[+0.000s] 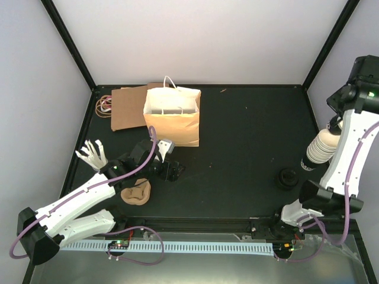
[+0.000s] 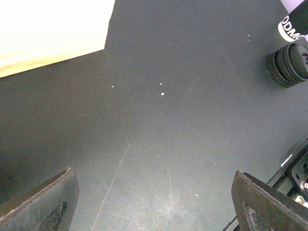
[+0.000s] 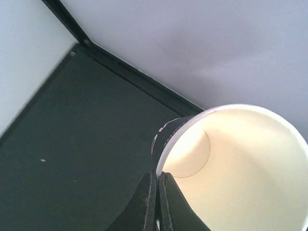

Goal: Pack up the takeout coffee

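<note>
- The table (image 1: 237, 136) was dark. The paper bag (image 1: 172, 115) stood open-mouthed at its rear centre and serves as the landmark for all entries below.
- The cup stack (image 1: 320, 149) was well right of the bag, by the right arm. Cups were lidless, dark outside, cream inside. No lidded coffee was seen.
- The brown pulp tray (image 1: 136, 193) lay left-front of the bag, partly under the left arm.
- The black lids (image 1: 287, 178) sat in a short pile right-front of the bag, near the cup stack but apart from it.
- The right gripper (image 3: 157, 182) had its jaws pressed together, pinching the wall of a single cup (image 3: 240, 163) at its rim.
- The left gripper (image 2: 153, 177) had its jaws spread wide and empty, well above bare table just in front of the bag.
- Step judged: lifting one cup from the stack. The next move calls for carrying it away without crushing the thin rim, then a lid, before the tray or bag.
</note>
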### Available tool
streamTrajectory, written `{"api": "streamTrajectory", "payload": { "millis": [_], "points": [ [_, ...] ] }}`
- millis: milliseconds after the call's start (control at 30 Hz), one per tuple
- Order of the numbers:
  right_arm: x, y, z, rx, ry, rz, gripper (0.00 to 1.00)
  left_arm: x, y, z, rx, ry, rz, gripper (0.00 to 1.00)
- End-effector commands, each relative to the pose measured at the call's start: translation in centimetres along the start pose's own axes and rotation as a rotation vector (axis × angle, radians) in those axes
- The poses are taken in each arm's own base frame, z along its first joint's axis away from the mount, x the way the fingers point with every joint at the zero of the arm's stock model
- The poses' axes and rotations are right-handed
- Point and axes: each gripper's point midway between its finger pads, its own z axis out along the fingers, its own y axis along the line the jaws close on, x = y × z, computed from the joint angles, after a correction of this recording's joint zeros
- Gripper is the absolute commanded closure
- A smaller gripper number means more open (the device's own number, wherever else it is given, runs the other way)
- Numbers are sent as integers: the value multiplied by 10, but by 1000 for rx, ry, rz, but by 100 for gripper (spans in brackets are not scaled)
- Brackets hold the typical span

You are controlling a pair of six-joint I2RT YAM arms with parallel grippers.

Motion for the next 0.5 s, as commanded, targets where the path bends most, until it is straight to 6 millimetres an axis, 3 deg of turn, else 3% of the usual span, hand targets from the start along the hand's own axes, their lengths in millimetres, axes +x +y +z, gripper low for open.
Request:
{"api": "streamTrajectory", "payload": {
  "millis": [0,200,367,467],
  "points": [
    [-8,6,-50,-148,-88,-17,99,-16,-7,-11,10,-48,14,10],
    [10,42,-85,-442,-82,-111,99,-16,-7,-14,8,-55,13,11],
    [48,68,-103,-626,-93,-222,99,-18,-8,-17,14,-66,13,11],
    [81,82,-107,-704,-67,-289,99,-21,-10,-18,17,-72,13,10]
  ]
}}
